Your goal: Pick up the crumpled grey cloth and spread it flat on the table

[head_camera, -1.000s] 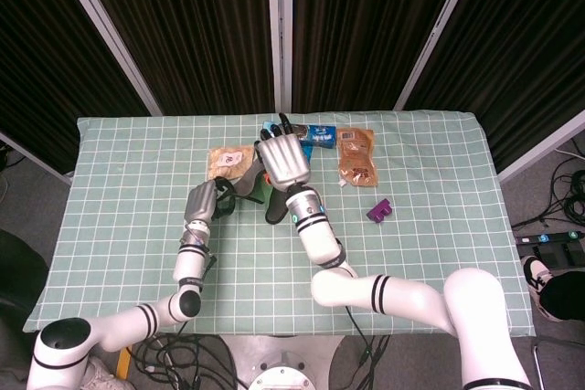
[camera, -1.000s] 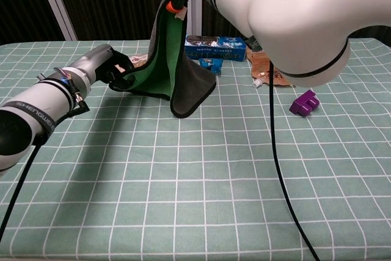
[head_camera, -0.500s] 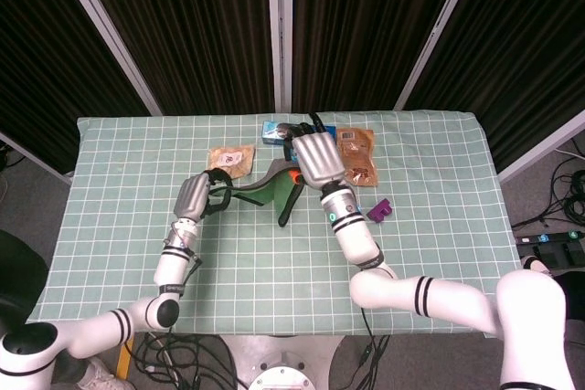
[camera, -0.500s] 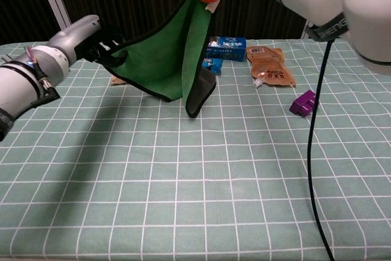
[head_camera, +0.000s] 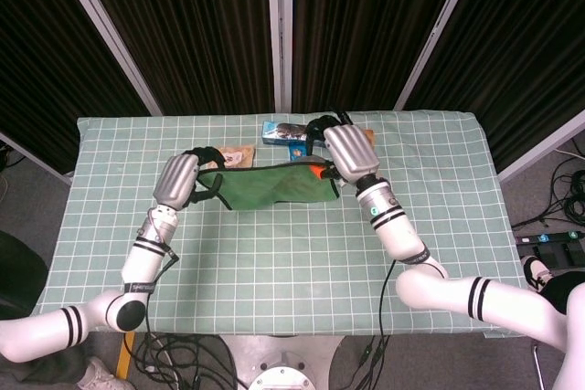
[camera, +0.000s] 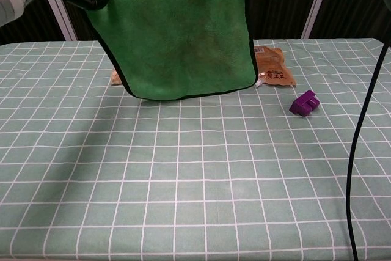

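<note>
Head view: your left hand (head_camera: 179, 180) grips one top corner of the cloth (head_camera: 274, 184), your right hand (head_camera: 351, 152) the other; the cloth hangs stretched between them at frame centre, above the table (head_camera: 439, 226). Picked up and opened: done. Lowering flat: left to do.

Chest view: cloth fills the upper centre, green face showing, bottom hem clear of the table. Nearby: brown pouch (camera: 276, 70) just right of the hem, purple block (camera: 304, 102) further right. You would likely need to lay the cloth short of the pouch.
</note>
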Controlling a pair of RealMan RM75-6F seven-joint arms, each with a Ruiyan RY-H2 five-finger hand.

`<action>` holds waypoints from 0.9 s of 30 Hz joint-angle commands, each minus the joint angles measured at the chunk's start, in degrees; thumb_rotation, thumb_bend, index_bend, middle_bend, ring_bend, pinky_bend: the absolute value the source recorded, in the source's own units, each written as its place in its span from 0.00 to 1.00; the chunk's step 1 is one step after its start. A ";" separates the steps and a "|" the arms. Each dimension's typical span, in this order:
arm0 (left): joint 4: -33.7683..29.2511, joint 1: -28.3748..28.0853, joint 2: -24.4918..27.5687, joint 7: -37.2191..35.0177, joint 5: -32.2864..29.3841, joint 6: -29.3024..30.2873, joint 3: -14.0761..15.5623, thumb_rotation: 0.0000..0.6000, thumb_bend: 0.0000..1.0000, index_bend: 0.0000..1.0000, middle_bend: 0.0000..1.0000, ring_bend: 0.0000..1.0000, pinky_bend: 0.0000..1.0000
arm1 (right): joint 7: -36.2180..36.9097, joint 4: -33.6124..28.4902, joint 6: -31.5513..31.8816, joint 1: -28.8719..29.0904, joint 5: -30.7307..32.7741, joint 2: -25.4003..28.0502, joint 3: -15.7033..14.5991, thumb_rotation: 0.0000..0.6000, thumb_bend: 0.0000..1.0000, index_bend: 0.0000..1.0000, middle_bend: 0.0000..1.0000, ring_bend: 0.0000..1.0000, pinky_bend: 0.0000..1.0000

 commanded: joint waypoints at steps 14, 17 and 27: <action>3.59 -1.59 -0.25 2.34 -0.90 3.96 -1.21 1.00 0.55 0.80 0.49 0.37 0.37 | 17.46 10.75 -3.61 0.07 -10.03 -0.14 -1.17 1.00 0.50 0.74 0.32 0.19 0.05; 2.45 -0.40 -0.69 2.59 1.16 4.81 1.74 1.00 0.54 0.80 0.49 0.37 0.37 | 18.66 10.23 -3.89 -0.86 -13.23 0.09 -3.94 1.00 0.50 0.74 0.32 0.19 0.05; 0.01 3.62 -2.92 2.68 9.30 6.60 11.94 1.00 0.54 0.80 0.49 0.37 0.37 | 21.33 6.37 -3.16 -4.67 -21.70 0.68 -12.46 1.00 0.50 0.74 0.32 0.18 0.05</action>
